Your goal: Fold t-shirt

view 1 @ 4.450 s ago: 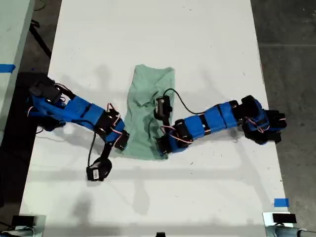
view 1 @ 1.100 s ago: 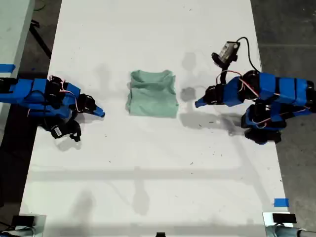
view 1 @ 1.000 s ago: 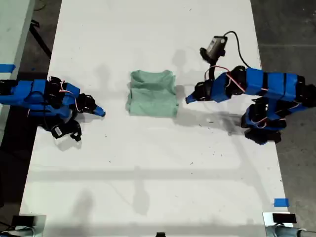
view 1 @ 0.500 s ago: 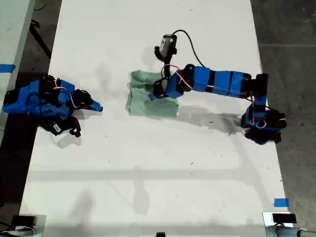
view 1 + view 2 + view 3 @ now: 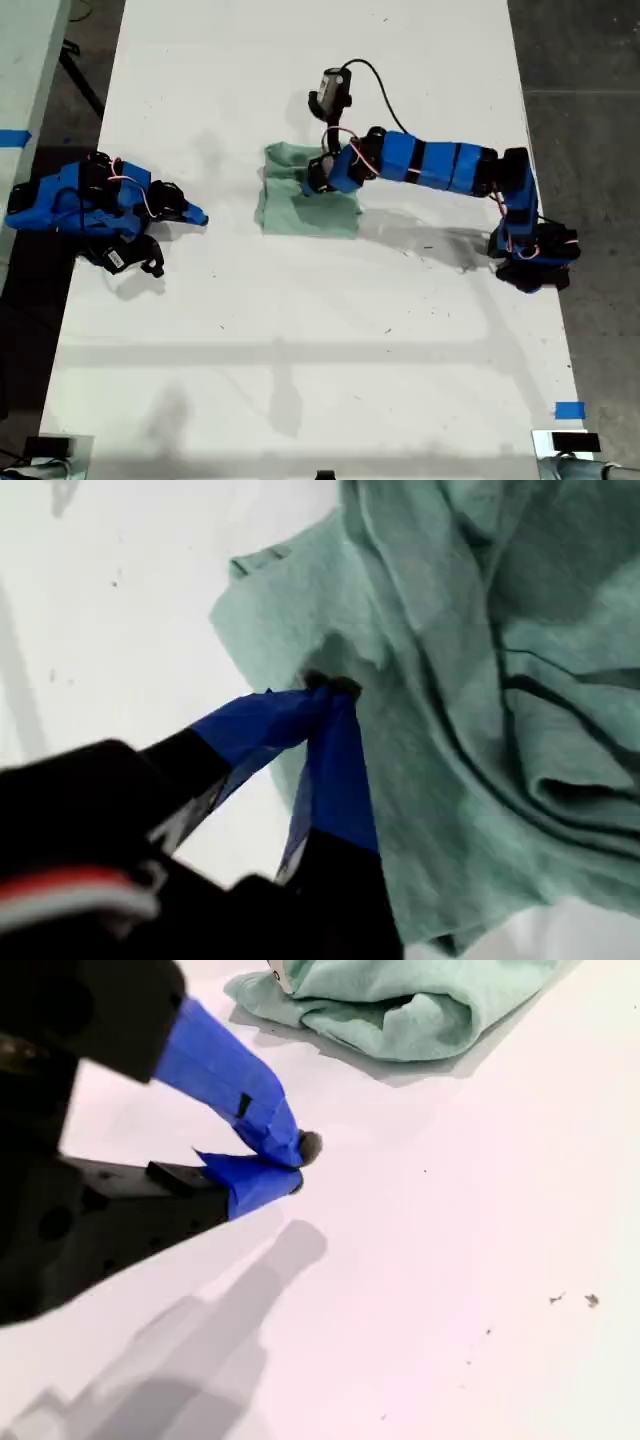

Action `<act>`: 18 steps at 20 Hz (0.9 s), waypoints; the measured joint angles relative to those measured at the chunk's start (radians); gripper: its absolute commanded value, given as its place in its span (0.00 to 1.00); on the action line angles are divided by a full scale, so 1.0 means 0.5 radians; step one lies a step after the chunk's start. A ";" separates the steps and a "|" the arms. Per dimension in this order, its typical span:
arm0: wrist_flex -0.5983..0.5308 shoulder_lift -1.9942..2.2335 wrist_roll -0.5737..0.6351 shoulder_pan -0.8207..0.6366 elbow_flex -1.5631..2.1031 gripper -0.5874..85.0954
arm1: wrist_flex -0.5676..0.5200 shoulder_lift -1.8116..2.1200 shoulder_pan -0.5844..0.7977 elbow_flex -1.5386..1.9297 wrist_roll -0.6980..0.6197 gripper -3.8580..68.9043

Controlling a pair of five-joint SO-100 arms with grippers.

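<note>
Now my first claw (image 5: 325, 685) presses the folded t-shirt (image 5: 300, 205).

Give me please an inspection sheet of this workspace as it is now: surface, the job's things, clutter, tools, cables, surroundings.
Surface: white table, small dark specks.
Job's things: t-shirt, mint green, folded into a compact rectangle, wrinkled.
Clutter: nothing seen.
Tools: my first tool tips together on the t-shirt's cloth; my second tool shut, empty, apart from the t-shirt, at the exterior view's left.
Cables: black cable looping from the first arm's camera.
Surroundings: dark floor; blue tape at the table's edge.
</note>
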 measured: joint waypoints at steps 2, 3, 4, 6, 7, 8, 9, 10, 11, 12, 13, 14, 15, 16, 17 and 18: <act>0.000 0.000 0.000 0.000 0.000 0.01 | -0.074 -0.110 0.147 0.000 -0.061 0.04; 0.000 0.000 0.000 0.000 0.003 0.01 | -0.141 -0.178 0.239 0.000 -0.089 0.04; 0.000 0.000 0.000 -0.009 0.003 0.01 | -0.193 -0.242 0.350 0.003 -0.117 0.04; 0.000 0.000 0.000 -0.009 0.003 0.01 | -0.239 -0.264 0.546 0.003 -0.156 0.04; 0.000 0.000 0.000 -0.009 0.003 0.01 | -0.242 -0.255 0.632 0.000 -0.172 0.04; 0.000 0.000 0.000 -0.009 0.003 0.01 | -0.239 -0.258 0.699 -0.021 -0.187 0.04; 0.000 0.000 0.000 -0.009 0.003 0.02 | -0.236 -0.227 0.736 -0.021 -0.199 0.04; 0.000 0.000 0.000 -0.009 0.003 0.03 | -0.206 -0.123 0.742 0.031 -0.206 0.04; 0.003 0.000 0.000 -0.009 0.003 0.05 | -0.181 0.049 0.736 0.156 -0.206 0.04; 0.003 0.000 0.000 -0.021 0.003 0.09 | -0.166 0.255 0.709 0.322 -0.206 0.04; 0.003 0.000 0.000 -0.031 0.003 0.13 | -0.147 0.469 0.687 0.494 -0.206 0.04; 0.003 0.000 0.000 -0.046 0.003 0.13 | -0.110 0.696 0.672 0.675 -0.206 0.04; 0.003 0.000 0.000 -0.049 0.003 0.13 | -0.074 0.948 0.629 0.862 -0.190 0.04; 0.003 0.000 0.000 -0.046 0.003 0.13 | -0.055 1.224 0.565 1.074 -0.156 0.04; 0.003 0.000 0.000 -0.043 0.003 0.13 | -0.049 1.531 0.479 1.319 -0.095 0.04; 0.003 0.000 0.000 -0.043 0.003 0.13 | -0.046 1.841 0.399 1.577 -0.012 0.04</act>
